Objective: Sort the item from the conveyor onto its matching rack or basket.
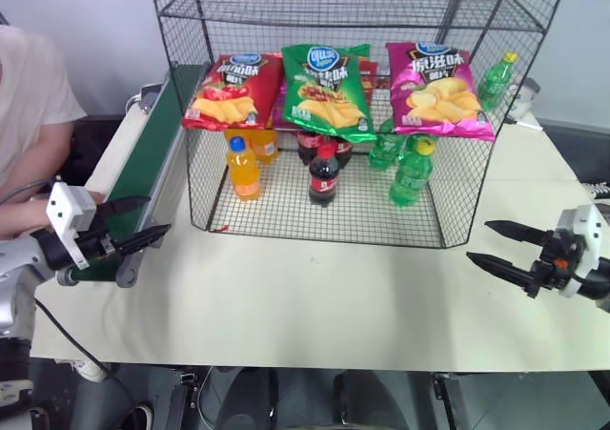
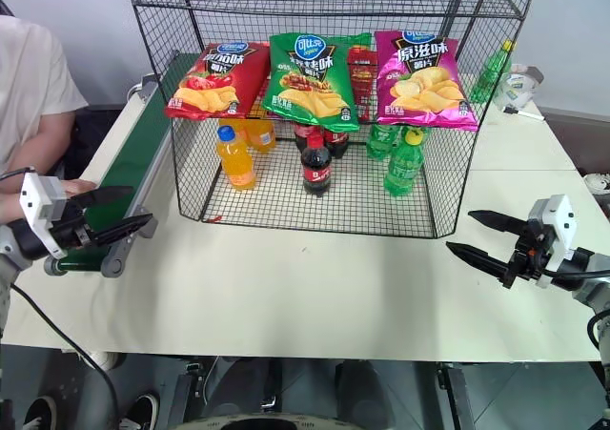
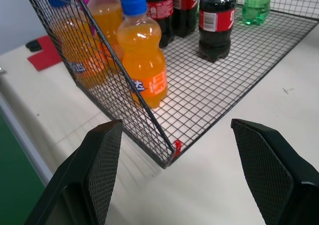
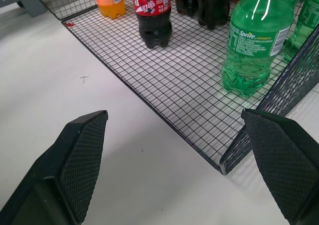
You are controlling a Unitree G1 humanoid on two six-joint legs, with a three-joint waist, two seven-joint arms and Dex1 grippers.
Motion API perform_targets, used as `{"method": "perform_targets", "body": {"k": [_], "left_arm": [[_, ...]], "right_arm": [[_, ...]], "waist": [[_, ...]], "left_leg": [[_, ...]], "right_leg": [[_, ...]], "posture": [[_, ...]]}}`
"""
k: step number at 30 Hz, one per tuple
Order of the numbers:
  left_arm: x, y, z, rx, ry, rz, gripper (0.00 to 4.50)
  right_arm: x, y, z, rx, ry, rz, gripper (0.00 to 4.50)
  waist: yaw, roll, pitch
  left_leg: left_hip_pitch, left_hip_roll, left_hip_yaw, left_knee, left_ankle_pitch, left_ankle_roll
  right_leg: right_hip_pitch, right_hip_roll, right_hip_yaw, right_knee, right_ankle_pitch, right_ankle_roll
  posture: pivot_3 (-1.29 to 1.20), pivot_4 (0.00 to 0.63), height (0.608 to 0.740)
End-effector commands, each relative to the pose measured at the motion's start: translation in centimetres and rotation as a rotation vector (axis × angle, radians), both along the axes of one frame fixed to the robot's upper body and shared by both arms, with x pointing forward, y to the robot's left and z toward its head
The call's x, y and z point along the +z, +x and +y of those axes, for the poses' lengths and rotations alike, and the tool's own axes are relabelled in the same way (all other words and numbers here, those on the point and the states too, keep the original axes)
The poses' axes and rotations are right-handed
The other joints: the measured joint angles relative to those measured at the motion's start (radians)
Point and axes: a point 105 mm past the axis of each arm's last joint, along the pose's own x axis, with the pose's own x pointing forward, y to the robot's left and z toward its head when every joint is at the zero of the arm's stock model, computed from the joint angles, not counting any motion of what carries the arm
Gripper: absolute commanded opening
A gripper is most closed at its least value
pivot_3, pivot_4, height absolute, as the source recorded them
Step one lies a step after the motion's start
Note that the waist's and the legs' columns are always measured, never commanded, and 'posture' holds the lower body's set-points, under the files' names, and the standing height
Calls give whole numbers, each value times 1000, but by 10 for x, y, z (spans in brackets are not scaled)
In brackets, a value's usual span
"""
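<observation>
Left eye view takes in a pale table (image 1: 315, 316) with the tall black wire-grid rack (image 1: 353, 115) standing on its far half. Along the table's left edge runs the conveyor (image 1: 143, 177), a dark green belt between grey rails; a person's arm (image 1: 29, 115) in a light sleeve shows just beyond it. On the rack's middle tier three chip bags lean side by side: a red bag (image 1: 229, 92) on the left, the green chip bag (image 1: 329, 92) in the middle, close beside the red one, and a magenta bag (image 1: 438, 89) on the right. So the task's item already sits on the rack, well apart from the belt. On the bottom tier stand an orange soda bottle (image 1: 244, 168), a cola bottle (image 1: 324, 174) and a green soda bottle (image 1: 412, 173). The left gripper (image 1: 133, 225) hangs by the conveyor's near end, fingers spread and holding nothing. The right gripper (image 1: 500, 244) hovers over the table's right side, fingers likewise parted and empty.
</observation>
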Motion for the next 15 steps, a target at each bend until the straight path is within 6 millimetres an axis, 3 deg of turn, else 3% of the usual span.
{"method": "perform_targets", "body": {"k": [1,15], "left_arm": [[9,-4,3,0,10,-57,3713],[6,-10,4,-5,-2,-55,3713]], "right_arm": [[5,1,0,5,-4,-39,4481],[2,1,-3,15,-14,-40,4481]], "waist": [[0,0,0],[0,0,0]], "left_leg": [[0,0,0,0,0,0],[0,0,0,0,0,0]], "right_leg": [[0,0,0,0,0,0],[0,0,0,0,0,0]], "posture": [[0,150,739],[0,150,739]]}}
